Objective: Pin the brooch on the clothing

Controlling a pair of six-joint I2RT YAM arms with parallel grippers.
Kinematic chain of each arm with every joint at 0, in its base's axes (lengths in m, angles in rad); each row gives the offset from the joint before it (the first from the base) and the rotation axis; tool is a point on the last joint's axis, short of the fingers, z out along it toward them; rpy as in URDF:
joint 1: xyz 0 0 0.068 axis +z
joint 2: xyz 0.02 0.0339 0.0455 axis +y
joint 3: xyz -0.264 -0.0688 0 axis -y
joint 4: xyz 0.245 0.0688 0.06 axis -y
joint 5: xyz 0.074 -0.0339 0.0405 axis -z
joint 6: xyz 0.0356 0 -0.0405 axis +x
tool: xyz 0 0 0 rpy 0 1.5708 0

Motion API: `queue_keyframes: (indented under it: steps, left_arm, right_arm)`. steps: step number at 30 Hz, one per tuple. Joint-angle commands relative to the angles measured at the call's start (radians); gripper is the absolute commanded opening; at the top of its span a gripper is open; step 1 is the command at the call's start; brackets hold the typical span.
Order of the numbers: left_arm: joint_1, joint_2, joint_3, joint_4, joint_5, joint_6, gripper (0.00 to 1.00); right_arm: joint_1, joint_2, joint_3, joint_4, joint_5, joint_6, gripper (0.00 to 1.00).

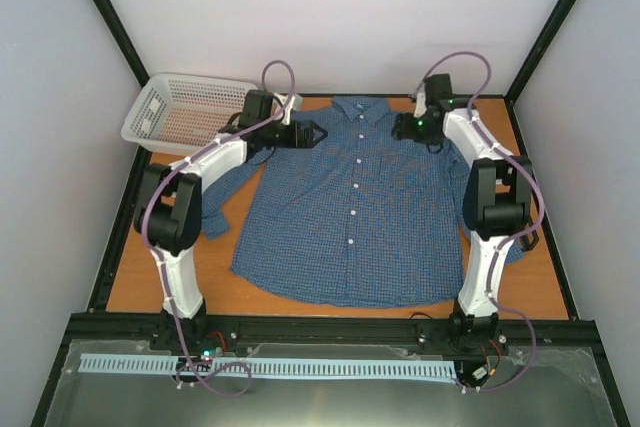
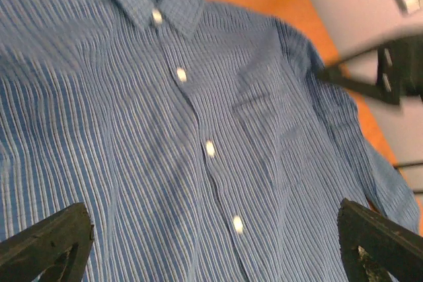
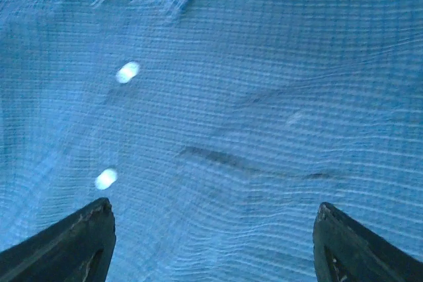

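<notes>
The blue fine-checked shirt [image 1: 350, 207] lies flat on the table, front up, collar at the far edge, with a row of white buttons [image 1: 353, 212] down the middle. My left gripper [image 1: 316, 134] hovers open over the shirt's left shoulder; in the left wrist view the gripper [image 2: 211, 255] has its fingers [image 2: 53, 242] wide apart above the button placket [image 2: 209, 148]. My right gripper [image 1: 402, 127] hovers open over the right chest; in its wrist view the gripper [image 3: 215, 249] is empty above the cloth [image 3: 264, 97]. The brooch is not in view.
A white mesh basket [image 1: 190, 107] stands at the back left corner. The shirt's left sleeve [image 1: 225, 197] lies folded beside my left arm. Black frame posts and grey walls close in the orange table [image 1: 140, 277].
</notes>
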Motion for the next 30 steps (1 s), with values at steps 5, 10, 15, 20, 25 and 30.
queue_keyframes:
  steps: [5,10,15,20,25,30]
  left_arm:
    - [0.046,0.270,0.253,-0.013,-0.082,-0.027,1.00]
    - [0.088,0.316,0.231,-0.040,-0.076,-0.037,1.00]
    - [0.133,0.335,0.184,-0.097,-0.179,-0.024,1.00]
    - [0.168,0.299,0.096,-0.116,-0.247,-0.018,1.00]
    - [0.164,0.221,0.058,-0.111,-0.228,0.011,1.00]
    - [0.081,0.194,0.207,-0.121,-0.124,0.098,1.00]
  right_arm:
    - [0.055,-0.138,-0.321,0.258,-0.260,0.119,0.81]
    - [0.045,-0.082,-0.354,0.304,-0.211,0.127,0.81]
    - [-0.006,-0.008,-0.377,0.318,-0.184,0.161,0.81]
    - [-0.039,-0.018,-0.437,0.332,-0.151,0.154,0.81]
    - [-0.041,-0.057,-0.436,0.308,-0.136,0.127,0.82]
    - [-0.029,-0.114,-0.410,0.305,-0.208,0.123,0.83]
